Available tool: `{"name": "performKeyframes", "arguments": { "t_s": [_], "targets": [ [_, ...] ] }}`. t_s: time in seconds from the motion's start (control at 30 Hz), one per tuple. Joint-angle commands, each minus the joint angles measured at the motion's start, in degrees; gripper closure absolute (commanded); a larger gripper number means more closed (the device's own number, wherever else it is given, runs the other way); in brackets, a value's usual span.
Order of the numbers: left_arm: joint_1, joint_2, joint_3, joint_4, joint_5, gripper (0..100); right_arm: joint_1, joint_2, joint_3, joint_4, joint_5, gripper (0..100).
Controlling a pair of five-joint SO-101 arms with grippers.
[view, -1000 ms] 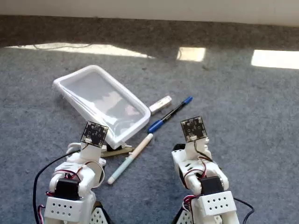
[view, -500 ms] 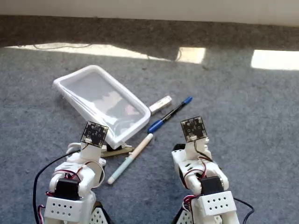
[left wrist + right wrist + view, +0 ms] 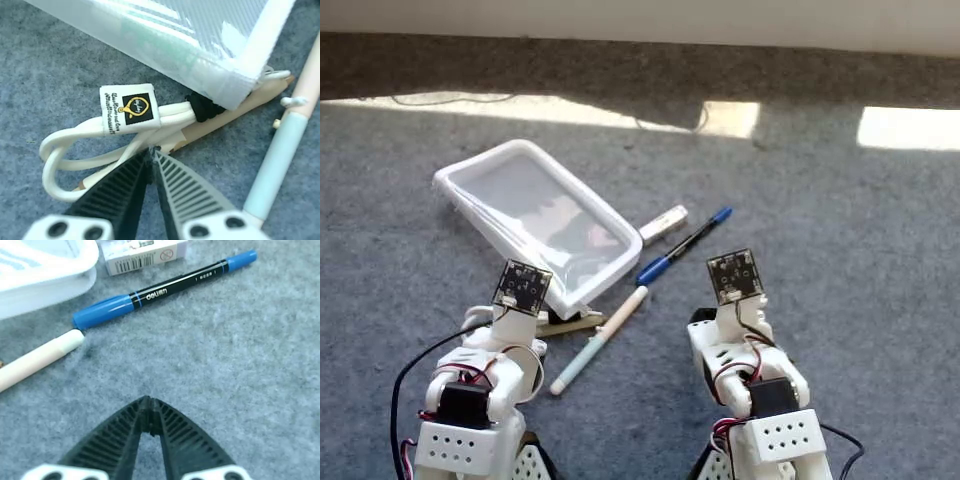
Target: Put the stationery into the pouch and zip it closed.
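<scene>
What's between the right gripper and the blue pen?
Nothing, just bare grey carpet. The right wrist view shows the shut right gripper apart from the blue pen.

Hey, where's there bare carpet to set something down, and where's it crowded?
Bare carpet lies on the right, beyond the blue marker and right arm, and along the far side past the pouch. Crowded: between the arms, where the pouch's corner, pale pen and small box sit close.

high camera looks down on the carpet (image 3: 840,250) from above me; my wrist cameras sit close, both catching the pale pen (image 3: 40,357).
</scene>
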Motion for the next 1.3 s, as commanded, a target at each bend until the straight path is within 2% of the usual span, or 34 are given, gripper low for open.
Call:
{"name": "performKeyframes", "arguments": {
  "t_s": [0.0, 1.0, 1.17, 1.27],
  "targets": [
    [-0.4, -0.7, 1.3, 0.4, 0.5, 99, 0.7, -0.4, 8.6, 0.1, 0.5, 99.4],
    [-0.6, -0.7, 1.3, 0.4, 0.4, 99, -0.2, -0.4, 8.6, 0.2, 0.5, 99.4],
    [-0.7, -0.7, -3.0, 0.6, 0.3, 99, 0.0, -0.4, 8.6, 0.5, 0.5, 99.4],
    [-4.3, -0.7, -5.8, 0.2, 0.3, 99, 0.1, -0.4, 8.6, 0.5, 0.5, 99.4]
  ]
}}
